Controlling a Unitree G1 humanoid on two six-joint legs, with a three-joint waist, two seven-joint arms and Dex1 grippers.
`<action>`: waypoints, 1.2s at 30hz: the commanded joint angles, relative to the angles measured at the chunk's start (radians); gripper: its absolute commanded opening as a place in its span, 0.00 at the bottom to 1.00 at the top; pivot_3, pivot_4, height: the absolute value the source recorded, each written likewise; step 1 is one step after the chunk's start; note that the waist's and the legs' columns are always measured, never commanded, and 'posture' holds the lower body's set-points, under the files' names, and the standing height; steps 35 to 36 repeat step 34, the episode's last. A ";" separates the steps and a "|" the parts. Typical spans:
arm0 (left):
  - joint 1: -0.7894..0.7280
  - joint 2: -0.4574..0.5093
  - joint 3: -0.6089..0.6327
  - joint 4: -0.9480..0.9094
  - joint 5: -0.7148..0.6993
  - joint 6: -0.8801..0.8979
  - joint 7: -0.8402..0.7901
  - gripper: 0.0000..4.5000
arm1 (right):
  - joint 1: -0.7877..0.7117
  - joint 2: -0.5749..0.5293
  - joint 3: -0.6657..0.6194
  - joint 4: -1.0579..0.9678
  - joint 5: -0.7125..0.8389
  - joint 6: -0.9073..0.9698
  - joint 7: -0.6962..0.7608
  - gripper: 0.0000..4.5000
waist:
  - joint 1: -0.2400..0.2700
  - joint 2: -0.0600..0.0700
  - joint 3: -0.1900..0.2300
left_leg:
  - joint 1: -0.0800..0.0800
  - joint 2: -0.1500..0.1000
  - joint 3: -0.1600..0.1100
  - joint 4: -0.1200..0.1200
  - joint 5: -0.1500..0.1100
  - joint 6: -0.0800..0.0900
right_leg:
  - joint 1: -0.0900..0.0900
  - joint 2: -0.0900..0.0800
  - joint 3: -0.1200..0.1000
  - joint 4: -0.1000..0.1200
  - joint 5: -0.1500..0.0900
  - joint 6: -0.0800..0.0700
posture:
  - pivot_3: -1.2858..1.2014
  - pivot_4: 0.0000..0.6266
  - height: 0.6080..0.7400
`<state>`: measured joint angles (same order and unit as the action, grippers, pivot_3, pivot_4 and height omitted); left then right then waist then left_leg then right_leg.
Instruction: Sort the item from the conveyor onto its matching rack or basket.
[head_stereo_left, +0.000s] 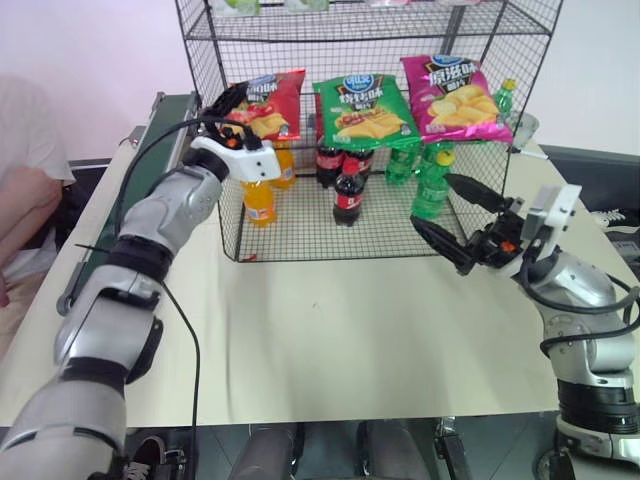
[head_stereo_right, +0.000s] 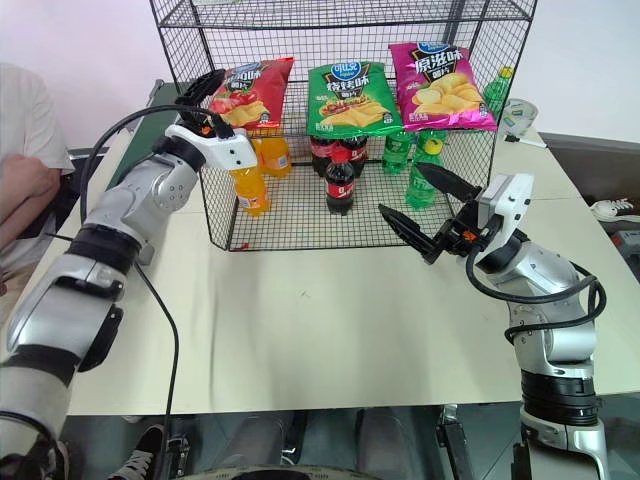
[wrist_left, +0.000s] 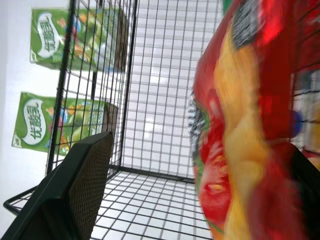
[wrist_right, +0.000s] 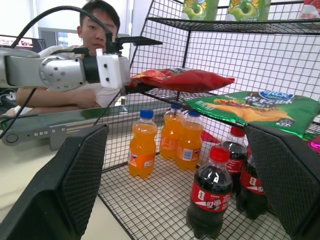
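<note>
Still, with the left hand (head_stereo_right: 205, 95) spread open around the red chip bag (head_stereo_right: 250, 92), withdrawing carelessly could snag it off the rack (head_stereo_right: 340, 20).

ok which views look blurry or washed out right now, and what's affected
Left wrist view: the red crinkly chip bag sits very close and smeared out of focus, while the black wire-grid shelf unit behind is sharper against a bright, washed-out backdrop. Right wrist view: the right gripper's own black fingers are soft up close. Both eye views look evenly lit and clear.
</note>
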<state>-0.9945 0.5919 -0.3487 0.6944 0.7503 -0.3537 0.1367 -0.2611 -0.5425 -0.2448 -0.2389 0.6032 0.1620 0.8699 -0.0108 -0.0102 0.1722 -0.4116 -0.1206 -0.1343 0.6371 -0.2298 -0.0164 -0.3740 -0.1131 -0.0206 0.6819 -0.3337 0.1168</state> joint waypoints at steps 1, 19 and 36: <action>0.082 0.032 0.045 -0.188 -0.044 0.046 -0.091 0.95 | -0.014 -0.014 -0.009 -0.023 0.007 -0.008 0.003 1.00 | -0.001 0.000 0.000 | 0.000 0.000 0.000 0.000 0.000 0.000 | 0.000 0.000 0.000 0.000 0.000 0.000 | 0.52 0.24 1.00; 0.847 0.092 0.733 -0.984 -1.325 0.770 -0.813 0.95 | 0.115 -0.179 -0.112 0.001 0.037 0.030 0.145 1.00 | 0.003 0.001 0.000 | 0.000 0.003 0.000 0.000 0.000 0.000 | 0.000 0.000 0.003 -0.002 0.000 -0.001 | 0.52 0.24 1.00; 0.996 0.336 0.947 -0.502 -1.196 0.475 -1.090 0.95 | 0.230 -0.362 -0.247 0.232 -0.042 -0.073 0.341 1.00 | 0.021 0.002 -0.001 | 0.002 0.004 0.002 -0.002 -0.005 0.008 | 0.002 -0.001 0.003 -0.005 0.000 -0.002 | 0.52 0.24 1.00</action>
